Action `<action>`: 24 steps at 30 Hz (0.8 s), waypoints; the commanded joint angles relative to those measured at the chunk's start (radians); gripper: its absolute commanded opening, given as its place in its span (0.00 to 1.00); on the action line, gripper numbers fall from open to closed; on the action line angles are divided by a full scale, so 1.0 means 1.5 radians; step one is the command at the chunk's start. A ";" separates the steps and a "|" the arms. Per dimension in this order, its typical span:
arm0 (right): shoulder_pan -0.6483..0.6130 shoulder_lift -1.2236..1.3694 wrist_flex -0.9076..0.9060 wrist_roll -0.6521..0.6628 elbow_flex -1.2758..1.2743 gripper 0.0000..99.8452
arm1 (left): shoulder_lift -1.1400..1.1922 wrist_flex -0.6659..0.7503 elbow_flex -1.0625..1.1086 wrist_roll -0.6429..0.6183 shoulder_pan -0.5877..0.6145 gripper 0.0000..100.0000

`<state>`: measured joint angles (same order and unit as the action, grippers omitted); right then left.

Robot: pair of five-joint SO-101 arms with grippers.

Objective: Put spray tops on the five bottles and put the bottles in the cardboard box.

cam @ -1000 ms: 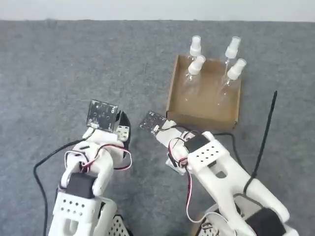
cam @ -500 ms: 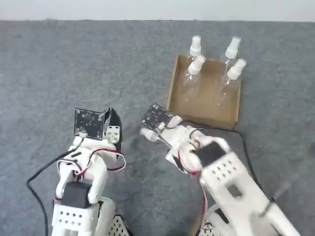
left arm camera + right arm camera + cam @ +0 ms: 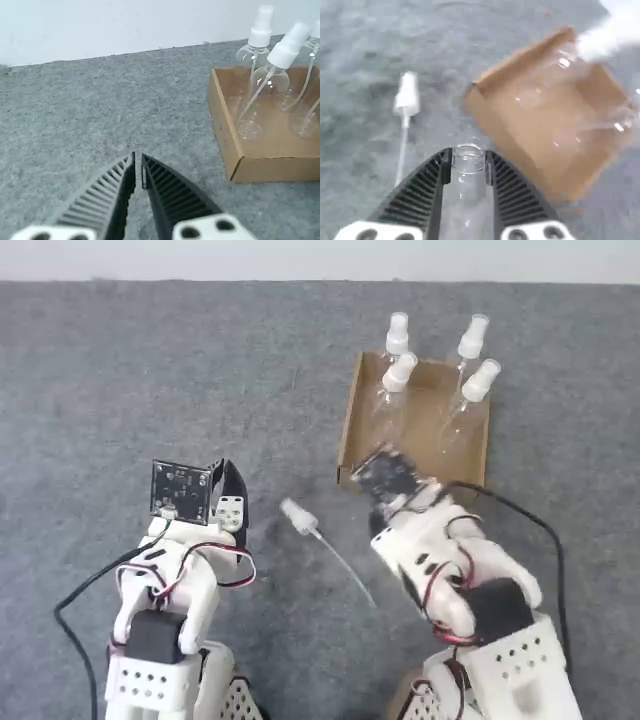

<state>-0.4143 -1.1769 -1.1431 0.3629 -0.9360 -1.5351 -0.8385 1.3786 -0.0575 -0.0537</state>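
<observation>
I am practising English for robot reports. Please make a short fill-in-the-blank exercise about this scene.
1. The cardboard box holds ____ capped bottles.
2. The right gripper is shut on an open bottle without its spray ____.
3. The left gripper is shut and holds ____.
Missing words: four; top; nothing.

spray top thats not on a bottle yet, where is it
In the high view the loose spray top lies flat on the carpet between the left claw and the right claw, just off the near corner of the cardboard box.
</observation>
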 commanded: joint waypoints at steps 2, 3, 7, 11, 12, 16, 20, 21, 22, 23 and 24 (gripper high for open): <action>0.076 -0.017 -0.021 -0.009 0.045 0.01 | -0.007 0.019 -0.005 -0.008 0.004 0.02; 0.097 -0.018 -0.036 -0.008 0.054 0.01 | -0.007 0.019 -0.007 -0.008 0.004 0.02; 0.230 -0.015 -0.123 0.030 0.126 0.01 | 0.033 0.003 -0.049 -0.003 0.004 0.02; 0.413 -0.015 -0.144 0.064 0.181 0.01 | 0.175 -0.039 -0.172 -0.003 0.004 0.02; 0.452 -0.015 -0.136 0.073 0.183 0.01 | 0.218 -0.045 -0.201 -0.003 0.004 0.02; 0.557 -0.008 -0.071 0.093 0.159 0.01 | 0.390 -0.053 -0.267 -0.006 -0.016 0.02; 0.602 0.060 0.007 0.095 0.125 0.01 | 0.522 -0.053 -0.284 -0.007 -0.076 0.13; 0.610 0.085 0.029 0.095 0.120 0.01 | 0.548 -0.051 -0.287 -0.007 -0.087 0.16; 0.619 0.114 0.052 0.095 0.118 0.01 | 0.576 -0.051 -0.294 -0.007 -0.095 0.19; 0.629 0.145 0.072 0.093 0.118 0.01 | 0.600 -0.051 -0.300 -0.007 -0.102 0.21; 0.638 0.169 0.091 0.092 0.118 0.01 | 0.624 -0.051 -0.306 -0.008 -0.107 0.22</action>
<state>0.4971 -1.0188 -1.0971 0.4918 -0.7702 -0.7204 -0.9122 0.9966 -0.0591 -0.1749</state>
